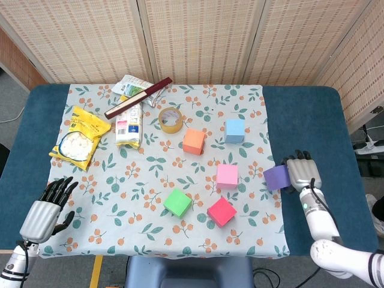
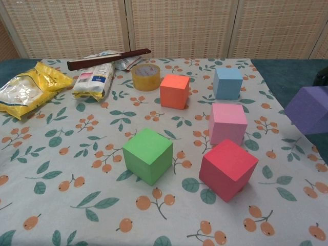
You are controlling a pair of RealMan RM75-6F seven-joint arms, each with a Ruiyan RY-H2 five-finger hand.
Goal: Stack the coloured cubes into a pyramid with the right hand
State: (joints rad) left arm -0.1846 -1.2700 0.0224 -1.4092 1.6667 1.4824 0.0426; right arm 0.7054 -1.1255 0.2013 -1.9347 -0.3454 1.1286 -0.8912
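Right of the pink cube (image 1: 227,176), the right robot hand (image 1: 302,172) grips the purple cube (image 1: 277,177), lifted off the worktop (image 1: 312,120). Nothing is stacked yet: green (image 1: 178,202), red (image 1: 221,211), orange (image 1: 193,141) and blue (image 1: 234,131) cubes sit apart around the pink cube. All 6 await placing. Far left of it, the left robot hand (image 1: 45,211) rests empty, fingers spread.
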